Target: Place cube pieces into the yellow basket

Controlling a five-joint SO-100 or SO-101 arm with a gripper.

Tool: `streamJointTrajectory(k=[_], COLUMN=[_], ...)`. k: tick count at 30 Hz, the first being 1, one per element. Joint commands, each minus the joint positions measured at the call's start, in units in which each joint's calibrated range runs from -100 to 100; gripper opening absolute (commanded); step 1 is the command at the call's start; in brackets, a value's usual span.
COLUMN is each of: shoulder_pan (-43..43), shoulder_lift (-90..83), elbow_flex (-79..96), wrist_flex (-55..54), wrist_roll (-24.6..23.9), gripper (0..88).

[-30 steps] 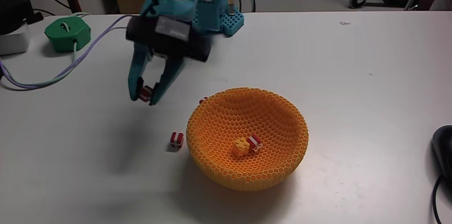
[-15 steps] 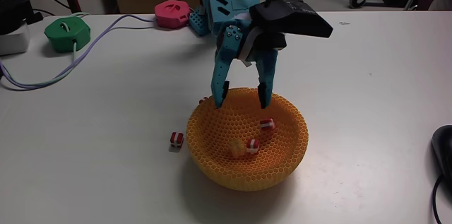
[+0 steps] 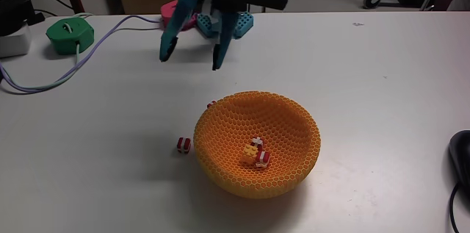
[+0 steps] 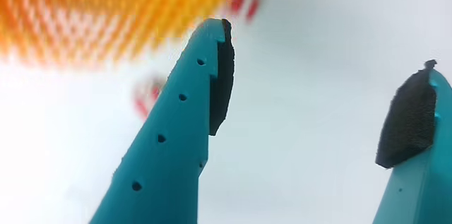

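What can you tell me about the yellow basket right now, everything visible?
The yellow basket is a large round orange-yellow bowl with honeycomb-mesh walls that look like plastic. It sits upright on the white table, open side up. Inside lie cube pieces: a yellow one and red-and-white ones. In the wrist view it is a blur at the top left.

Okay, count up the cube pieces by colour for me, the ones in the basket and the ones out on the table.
Red-and-white pieces: 4, two in the yellow basket () and two on the table ()
Yellow piece: 1, in the basket
Total: 5
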Motion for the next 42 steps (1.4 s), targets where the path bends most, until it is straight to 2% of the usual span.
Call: streamJointTrajectory(k=[1, 3, 5, 12, 19, 25, 42], shoulder_pan=[0.25, -0.59, -1.71, -4.78, -5.53, -5.43, -4.5], shoulder_lift=[-9.33, -12.45, -15.2, -17.09, -6.87, 0.8, 16.34], elbow_flex=[5.6, 11.19, 18.8, 42.48, 47.2, 48.45, 42.29], wrist_flex=[9.92, 12.01, 8.36, -23.7, -42.47, -50.11, -61.32], wrist_roll=[-1.66, -3.37, -5.81, -12.45, -12.99, -12.16, -10.06], gripper=[37.2, 36.7, 36.2, 36.4, 36.6, 36.5, 32.3])
